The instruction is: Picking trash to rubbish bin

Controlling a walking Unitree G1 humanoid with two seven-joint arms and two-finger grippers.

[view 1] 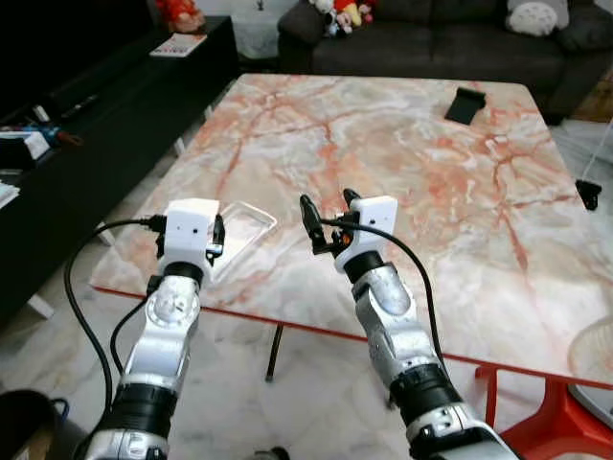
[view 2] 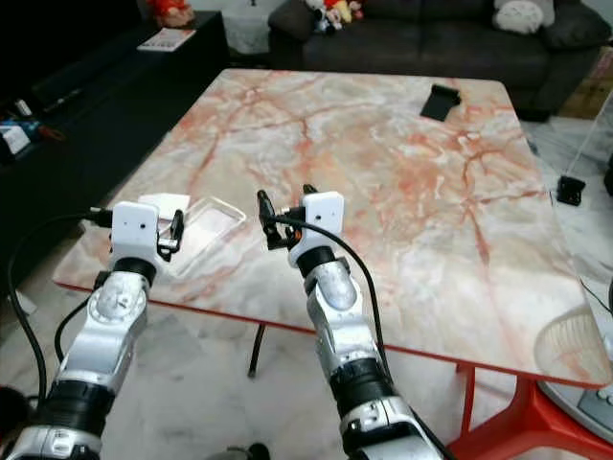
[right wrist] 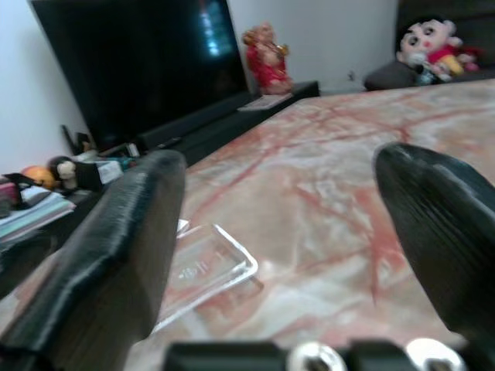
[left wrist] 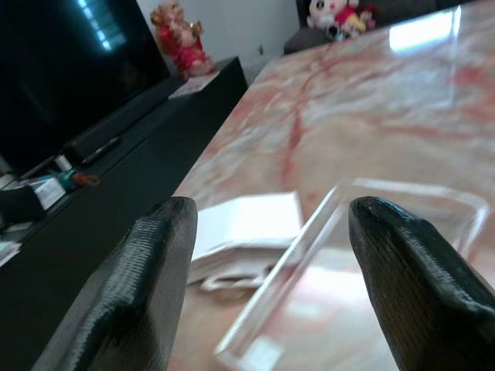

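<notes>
A clear plastic tray (view 1: 241, 236) lies on the marble table (view 1: 402, 182) near its front left corner. A white folded paper (view 2: 165, 203) lies just beside the tray, towards the table's left edge. My left gripper (left wrist: 271, 207) is open and hovers low over that corner, its fingers pointing at the tray (left wrist: 371, 255) and the paper (left wrist: 247, 232) without touching them. My right gripper (view 1: 329, 206) is open with nothing between its fingers. It is held above the table's front edge, a little to the right of the tray (right wrist: 205, 267).
A small black object (view 1: 465, 103) lies at the table's far right. A long black TV cabinet (view 1: 105, 105) runs along the left. A dark sofa (view 1: 431, 38) with plush toys stands behind the table. A red plastic stool and a fan (view 1: 596, 356) are at the lower right.
</notes>
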